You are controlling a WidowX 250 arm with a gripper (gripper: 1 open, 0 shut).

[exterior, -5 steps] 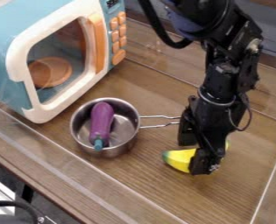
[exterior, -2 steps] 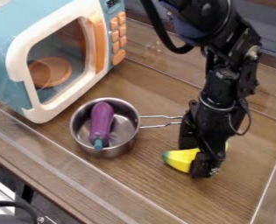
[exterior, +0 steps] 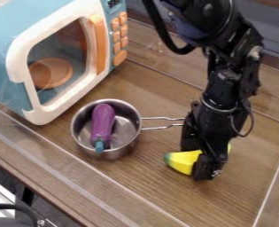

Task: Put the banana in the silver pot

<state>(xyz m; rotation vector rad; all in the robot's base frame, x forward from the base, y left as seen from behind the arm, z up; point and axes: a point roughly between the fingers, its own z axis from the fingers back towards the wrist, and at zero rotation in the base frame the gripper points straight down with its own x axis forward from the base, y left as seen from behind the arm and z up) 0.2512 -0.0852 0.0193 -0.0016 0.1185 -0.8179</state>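
In the camera view, a brown wooden surface (exterior: 129,191) fills most of the scene, and a toy microwave (exterior: 14,64), light blue and white with an orange strip, stands at its upper left. Its front opening shows an orange round object (exterior: 50,73) inside. Near the microwave is the silver pot (exterior: 126,126), a round metal saucepan, and its thin wire handle (exterior: 162,119) points to the right side of the picture. The purple eggplant (exterior: 103,122) lies inside this pot, with its blue-green end low against the wall. The yellow banana (exterior: 182,162) is outside the pot, on the surface, to the right of it, and its greenish tip is toward the pot. The black robot arm (exterior: 228,80) reaches down from above. Its jaws are released, standing apart at the banana, and they cover part of it; whether they touch it, I cannot tell.
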